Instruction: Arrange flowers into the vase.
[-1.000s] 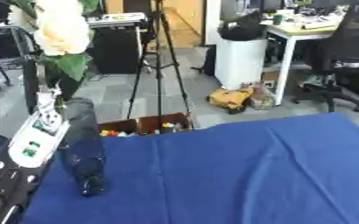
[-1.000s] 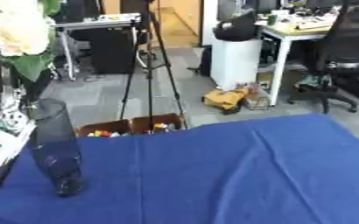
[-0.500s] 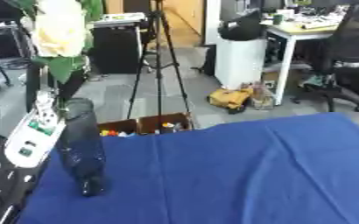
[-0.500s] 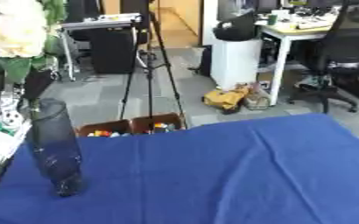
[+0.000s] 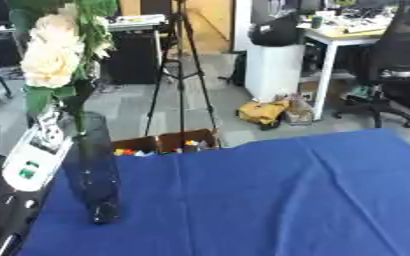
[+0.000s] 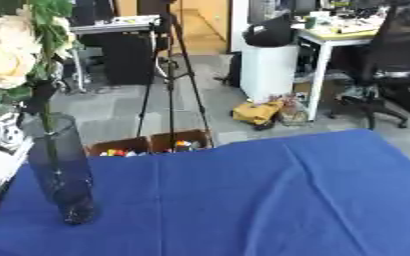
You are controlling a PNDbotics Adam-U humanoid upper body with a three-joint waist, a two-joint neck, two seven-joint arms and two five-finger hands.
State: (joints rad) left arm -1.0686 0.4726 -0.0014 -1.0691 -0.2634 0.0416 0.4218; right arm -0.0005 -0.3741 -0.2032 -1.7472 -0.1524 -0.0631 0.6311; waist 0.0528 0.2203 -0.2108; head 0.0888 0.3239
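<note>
Left eye view: a tall dark glass vase (image 5: pixel 95 172) stands upright near the left edge of a table draped in blue cloth (image 5: pixel 278 200), with cream flowers (image 5: pixel 49 62) and green leaves rising well above its mouth. This view takes in much of the robot's left arm (image 5: pixel 33 152), a white panel with green marks over a black section at the lower left corner, lying just beside the vase and partly in front of it. The right eye view shows only a sliver of that arm at its left edge, but it gives the vase free of the arm and shows a green stem (image 6: pixel 49 145) running down inside the glass. There, a dark shape at the stem just above the vase's mouth appears to be the left hand (image 6: pixel 39 97). It sits at the stem below the blooms, yet whether it is closed on the stem or merely beside it cannot be told. The right hand shows in neither view. Beyond the table's far edge stand a black tripod (image 5: pixel 180 75), an open cardboard box (image 5: pixel 160 144) of small coloured items, a white bin (image 5: pixel 274 65) and a black office chair (image 5: pixel 392 60).
</note>
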